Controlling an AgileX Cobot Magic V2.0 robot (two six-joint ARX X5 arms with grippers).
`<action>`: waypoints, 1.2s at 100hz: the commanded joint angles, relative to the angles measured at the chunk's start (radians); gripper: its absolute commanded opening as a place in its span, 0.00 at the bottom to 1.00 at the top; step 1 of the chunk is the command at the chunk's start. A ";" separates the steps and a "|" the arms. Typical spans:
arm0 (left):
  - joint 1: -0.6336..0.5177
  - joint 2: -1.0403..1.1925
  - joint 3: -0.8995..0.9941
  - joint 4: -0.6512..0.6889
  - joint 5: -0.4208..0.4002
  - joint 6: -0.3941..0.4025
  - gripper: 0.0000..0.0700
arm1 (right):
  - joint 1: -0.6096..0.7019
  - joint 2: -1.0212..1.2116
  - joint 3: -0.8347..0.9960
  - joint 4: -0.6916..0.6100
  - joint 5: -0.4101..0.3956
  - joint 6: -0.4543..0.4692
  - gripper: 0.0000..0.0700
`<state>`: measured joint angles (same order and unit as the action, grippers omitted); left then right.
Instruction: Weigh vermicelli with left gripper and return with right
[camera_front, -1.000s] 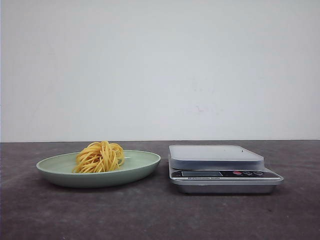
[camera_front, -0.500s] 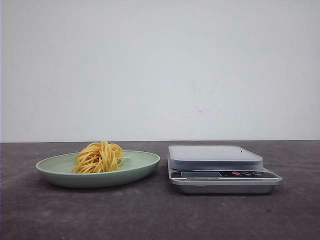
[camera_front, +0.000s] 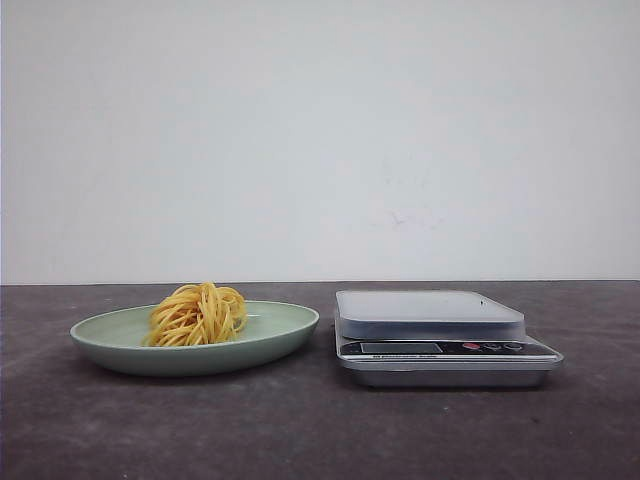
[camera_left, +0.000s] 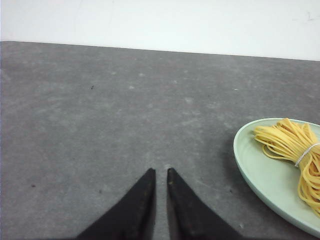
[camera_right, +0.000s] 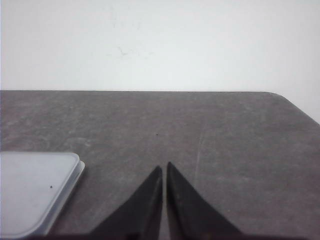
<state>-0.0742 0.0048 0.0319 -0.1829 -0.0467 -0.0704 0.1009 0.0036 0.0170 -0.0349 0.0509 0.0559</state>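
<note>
Hovering over the dark grey table (camera_left: 90, 130), the left gripper (camera_left: 161, 172) has its jaws nearly closed, holding nothing; the right gripper (camera_right: 164, 167) likewise, beside the kitchen scale (camera_front: 445, 338). The vermicelli (camera_front: 199, 314), tied with a white band (camera_left: 306, 154), rests on the pale green oval plate (camera_front: 280, 335), left of the scale.

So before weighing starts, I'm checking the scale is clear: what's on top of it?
Nothing shows on the scale. The vermicelli sits on the plate beside it.
</note>
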 joint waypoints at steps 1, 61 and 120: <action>0.001 -0.002 -0.018 -0.005 0.002 0.006 0.01 | -0.001 0.000 -0.005 -0.005 -0.002 0.003 0.01; 0.001 -0.002 -0.018 -0.005 0.002 0.006 0.01 | -0.005 0.000 -0.005 -0.123 0.000 -0.022 0.01; 0.001 -0.002 -0.018 -0.005 0.002 0.006 0.00 | -0.005 0.000 -0.004 -0.120 0.001 -0.022 0.01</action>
<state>-0.0742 0.0048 0.0319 -0.1829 -0.0471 -0.0704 0.0967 0.0055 0.0158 -0.1669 0.0494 0.0410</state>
